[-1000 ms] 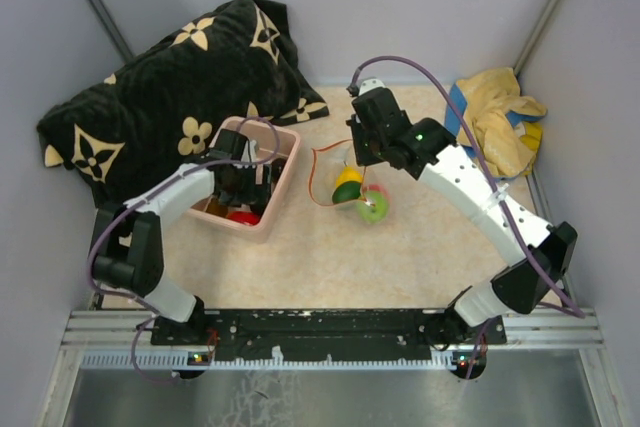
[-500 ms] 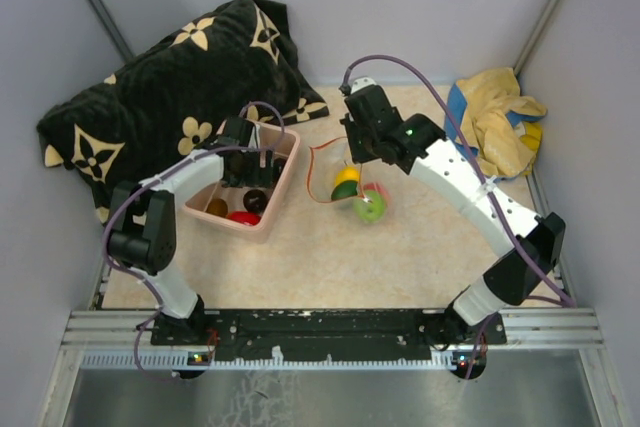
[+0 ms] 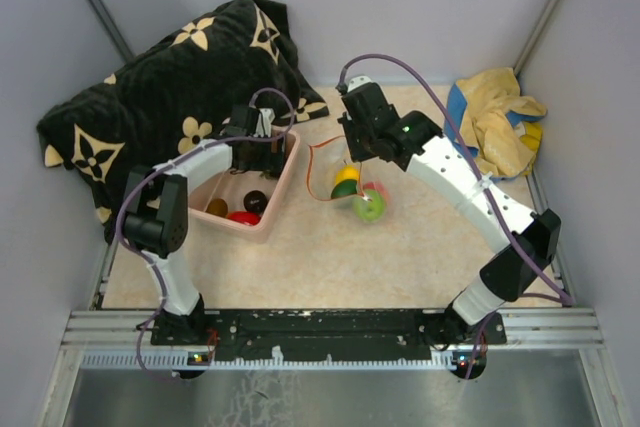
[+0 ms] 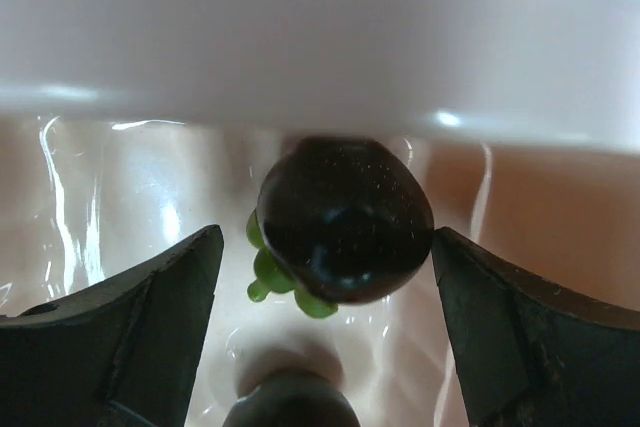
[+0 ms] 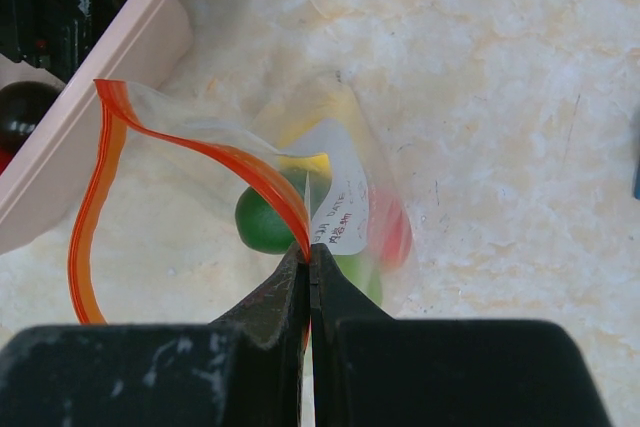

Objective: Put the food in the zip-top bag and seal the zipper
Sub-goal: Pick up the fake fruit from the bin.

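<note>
Right wrist: my right pincer is clamped on the zipper of the zip-top bag; left wrist: my left pincer gapes around a dark fruit.

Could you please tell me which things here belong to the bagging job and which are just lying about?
Job: zip-top bag, zipper, bagged food, dark fruit, remaining food in the pink tub.
Lying about: black patterned cushion, yellow cloth.
</note>
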`<state>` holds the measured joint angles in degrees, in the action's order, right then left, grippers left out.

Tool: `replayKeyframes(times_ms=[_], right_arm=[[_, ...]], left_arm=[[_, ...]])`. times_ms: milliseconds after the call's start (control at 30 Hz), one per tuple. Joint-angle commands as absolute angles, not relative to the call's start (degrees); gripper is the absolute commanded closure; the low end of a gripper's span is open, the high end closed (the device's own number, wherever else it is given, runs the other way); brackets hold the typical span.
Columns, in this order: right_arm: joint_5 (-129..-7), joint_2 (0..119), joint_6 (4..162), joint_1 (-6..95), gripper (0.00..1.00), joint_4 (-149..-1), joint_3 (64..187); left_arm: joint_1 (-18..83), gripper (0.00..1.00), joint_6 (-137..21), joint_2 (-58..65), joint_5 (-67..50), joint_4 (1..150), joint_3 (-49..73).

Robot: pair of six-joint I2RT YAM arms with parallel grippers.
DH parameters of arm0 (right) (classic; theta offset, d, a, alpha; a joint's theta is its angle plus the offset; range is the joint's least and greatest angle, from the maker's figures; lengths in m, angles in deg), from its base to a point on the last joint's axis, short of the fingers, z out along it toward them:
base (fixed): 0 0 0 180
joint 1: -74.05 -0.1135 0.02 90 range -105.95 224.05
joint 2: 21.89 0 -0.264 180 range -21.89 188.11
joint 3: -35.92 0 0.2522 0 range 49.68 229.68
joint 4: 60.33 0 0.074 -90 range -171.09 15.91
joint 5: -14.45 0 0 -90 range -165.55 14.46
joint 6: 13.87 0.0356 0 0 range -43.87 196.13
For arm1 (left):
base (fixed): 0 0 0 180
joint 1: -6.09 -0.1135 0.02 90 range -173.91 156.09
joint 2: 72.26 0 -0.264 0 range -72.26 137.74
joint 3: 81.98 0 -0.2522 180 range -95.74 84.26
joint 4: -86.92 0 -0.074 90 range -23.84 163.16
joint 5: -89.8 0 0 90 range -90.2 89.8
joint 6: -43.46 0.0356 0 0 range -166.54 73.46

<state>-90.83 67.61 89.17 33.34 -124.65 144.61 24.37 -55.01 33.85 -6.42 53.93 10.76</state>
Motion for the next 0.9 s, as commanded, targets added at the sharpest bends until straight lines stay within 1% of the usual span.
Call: replayKeyframes(times_ms=[0,233,600,700,867], right_arm=[[-90.79,67.84,88.00,33.76,1.00,-123.70,147.12],[-90.66,67.69,88.13,33.79,1.00,-123.40,146.31],[-90.32,67.58,88.35,33.74,1.00,-122.83,146.16],[-90.14,67.51,88.35,33.77,1.00,-122.54,146.44],[-89.95,66.79,88.67,33.75,1.00,-121.81,145.87]], left_arm=[[24.59,0.10,-54.28,37.16,-5.49,55.84,8.33],[24.46,0.18,-54.83,40.50,-3.94,56.19,7.10],[24.46,0.48,-55.60,35.47,-3.60,53.67,7.63],[24.46,0.51,-56.12,32.43,-3.38,53.56,8.98],[24.46,0.51,-56.71,26.78,-2.85,52.66,11.12]])
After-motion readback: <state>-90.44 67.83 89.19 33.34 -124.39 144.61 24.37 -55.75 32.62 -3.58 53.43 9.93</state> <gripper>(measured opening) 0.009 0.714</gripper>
